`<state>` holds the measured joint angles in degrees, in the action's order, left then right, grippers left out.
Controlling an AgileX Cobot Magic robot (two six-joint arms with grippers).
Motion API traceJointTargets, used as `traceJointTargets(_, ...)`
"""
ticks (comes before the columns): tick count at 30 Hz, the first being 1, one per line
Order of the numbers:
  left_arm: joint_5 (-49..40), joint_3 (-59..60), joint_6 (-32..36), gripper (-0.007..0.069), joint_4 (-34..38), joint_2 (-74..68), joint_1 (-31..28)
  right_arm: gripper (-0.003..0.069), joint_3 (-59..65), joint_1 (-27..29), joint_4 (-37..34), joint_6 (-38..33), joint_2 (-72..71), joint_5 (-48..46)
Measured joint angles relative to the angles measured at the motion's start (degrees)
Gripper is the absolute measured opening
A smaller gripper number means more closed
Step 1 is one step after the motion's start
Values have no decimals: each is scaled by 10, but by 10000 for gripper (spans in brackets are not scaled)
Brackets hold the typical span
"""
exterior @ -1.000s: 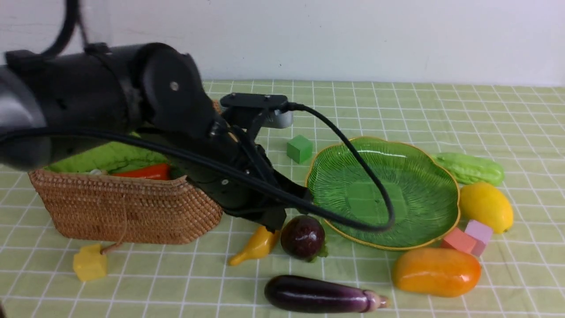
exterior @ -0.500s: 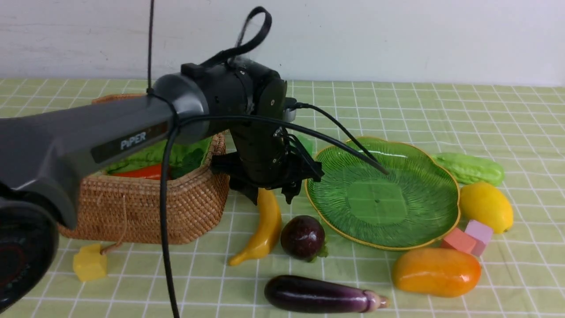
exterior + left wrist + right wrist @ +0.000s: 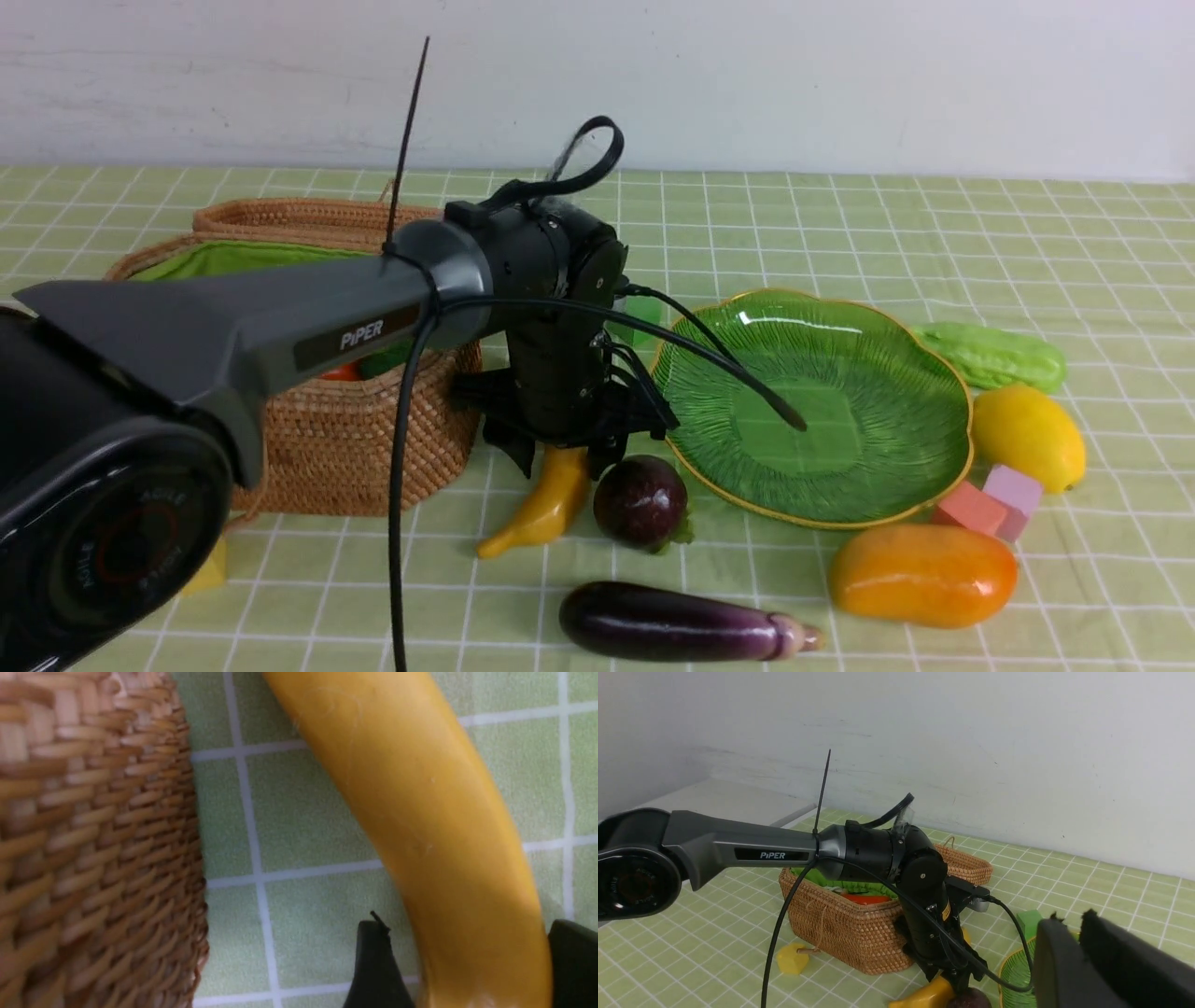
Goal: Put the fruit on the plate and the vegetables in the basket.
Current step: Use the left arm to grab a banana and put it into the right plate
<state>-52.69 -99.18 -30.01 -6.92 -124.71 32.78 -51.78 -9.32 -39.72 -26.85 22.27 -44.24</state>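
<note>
The left gripper [image 3: 562,457] points straight down with its jaws spread, standing astride the middle of the banana [image 3: 546,509]. The banana lies on the checked cloth, its middle between the two black fingers [image 3: 376,966] and its tip running out from under the gripper toward the robot. The left wrist view shows both fingers close against the banana's sides, but whether they press it I cannot tell. Just to the gripper's left stands the wicker basket [image 3: 373,439], its wall near the banana, with the carrot [image 3: 866,899] inside on the green lining. Just to its right and a little nearer the robot sits the round purple ball [image 3: 640,499], crowding that finger. Farther right lies the green plate [image 3: 962,439], with the arm's black cable [image 3: 728,369] hanging over it. Beyond the plate are the gourd [image 3: 994,355] and the lemon [image 3: 1027,437], while the mango [image 3: 922,573] and the aubergine [image 3: 672,623] lie nearer the robot. The right gripper [image 3: 1076,926] hangs well apart, its fingers drawn together with nothing between them.
</note>
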Motion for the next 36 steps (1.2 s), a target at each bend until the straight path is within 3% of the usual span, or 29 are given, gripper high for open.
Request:
traceJointTargets(3,0,-1,0,401,-1,-6,0,83,0,0,0,0,0,0)
traceJointTargets(6,-4,-1,0,311,-1,-12,0,83,0,0,0,0,0,0)
traceJointTargets(17,-67,-52,23,312,0,3,8,89,0,0,2,0,0,0)
traceJointTargets(23,-96,-118,59,312,-5,47,49,89,0,0,3,0,0,0)
traceJointTargets(27,-112,-163,167,312,-4,56,82,90,0,0,15,10,0,-6)
traceJointTargets(33,-70,-184,465,312,54,57,104,94,-2,0,92,121,0,-46)
traceJointTargets(36,-37,-185,561,312,98,51,104,94,-5,0,145,175,0,-70)
